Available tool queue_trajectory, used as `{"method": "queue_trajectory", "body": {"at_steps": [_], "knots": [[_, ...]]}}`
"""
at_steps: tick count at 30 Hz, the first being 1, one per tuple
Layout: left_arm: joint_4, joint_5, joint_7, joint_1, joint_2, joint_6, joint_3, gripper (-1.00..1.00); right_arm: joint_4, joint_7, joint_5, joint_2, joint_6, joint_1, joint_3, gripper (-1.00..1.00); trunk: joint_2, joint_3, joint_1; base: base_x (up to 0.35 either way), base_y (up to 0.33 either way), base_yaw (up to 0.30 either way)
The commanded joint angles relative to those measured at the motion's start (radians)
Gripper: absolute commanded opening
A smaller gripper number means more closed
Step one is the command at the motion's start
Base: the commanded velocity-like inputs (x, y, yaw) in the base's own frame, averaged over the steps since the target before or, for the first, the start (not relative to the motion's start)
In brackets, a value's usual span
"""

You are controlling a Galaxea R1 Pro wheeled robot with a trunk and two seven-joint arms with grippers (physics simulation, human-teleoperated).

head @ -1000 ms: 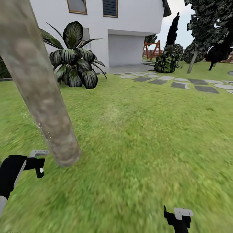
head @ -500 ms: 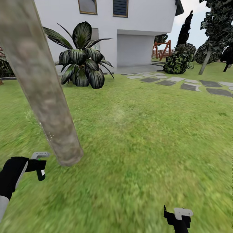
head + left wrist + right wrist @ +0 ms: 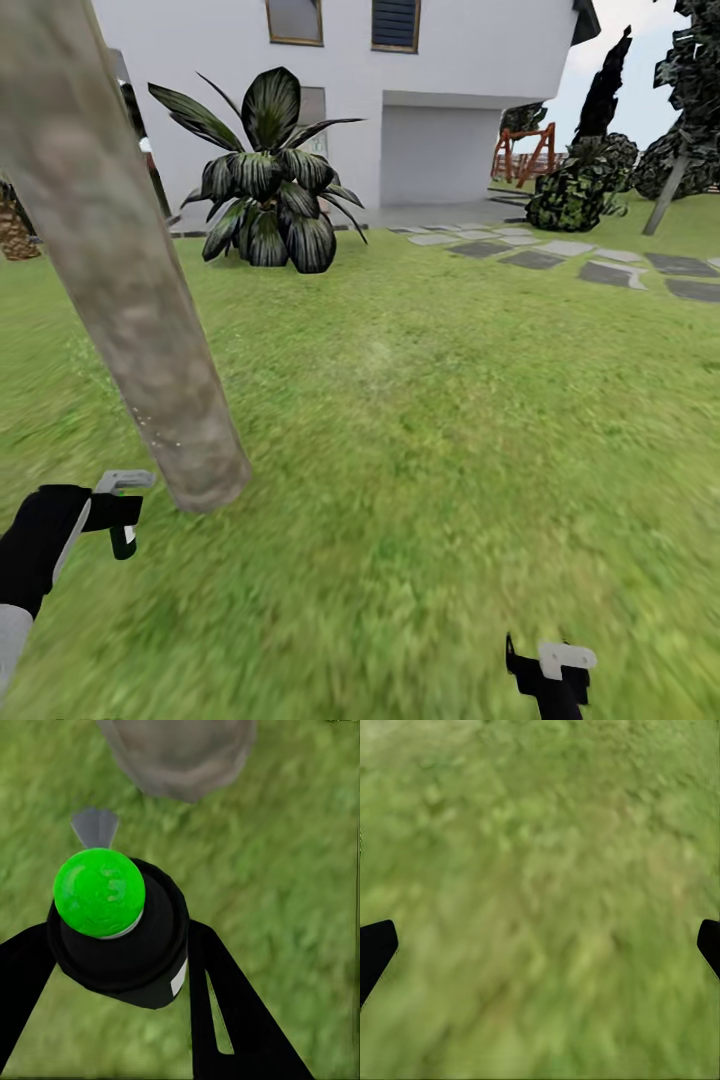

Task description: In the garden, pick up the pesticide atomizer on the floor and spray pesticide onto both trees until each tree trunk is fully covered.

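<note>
Black atomizer (image 3: pixel 120 945) w/ green cap, beside leaning grey-tan tree trunk (image 3: pixel 110 260).

tree trunk (image 3: pixel 120 290) left | plant (image 3: pixel 265 190) behind | paving slabs (image 3: pixel 560 255) right

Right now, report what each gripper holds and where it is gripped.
The left gripper holds the black pesticide atomizer with the round green cap, its fingers clamped on both sides of the black body below the cap. The right gripper is open over grass, holding nothing.

The left arm (image 3: pixel 35 545) is glossy black with a pale grey stripe and a grey segment lower down. Its gripper's fingers (image 3: pixel 225 1012) are flat black blades, one with a narrow slot. The right gripper (image 3: pixel 548 672) is black, capped by a light grey plate.
</note>
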Motion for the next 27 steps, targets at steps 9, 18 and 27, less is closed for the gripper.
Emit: {"method": "queue_trajectory", "body": {"at_steps": [9, 18, 27], "knots": [[-0.003, 0.006, -0.001, 0.000, -0.035, -0.108, 0.004, -1.00, 0.000, 0.000, 0.000, 0.000, 0.000, 0.000, 0.000, 1.00, 0.000, 0.000, 0.000, -0.008, -0.212, 0.226], [-0.115, 0.008, -0.087, -0.023, -0.030, -0.101, 0.008, -1.00, -0.001, 0.000, -0.001, -0.003, 0.002, 0.000, 0.000, 1.00, 0.000, 0.000, 0.000, -0.022, -0.009, 0.006], [-0.119, 0.017, -0.103, -0.142, 0.061, 0.034, 0.006, -1.00, 0.000, 0.000, -0.001, -0.002, 0.002, 0.000, 0.000, 1.00, 0.000, 0.000, 0.000, 0.000, 0.000, 0.107]]}}
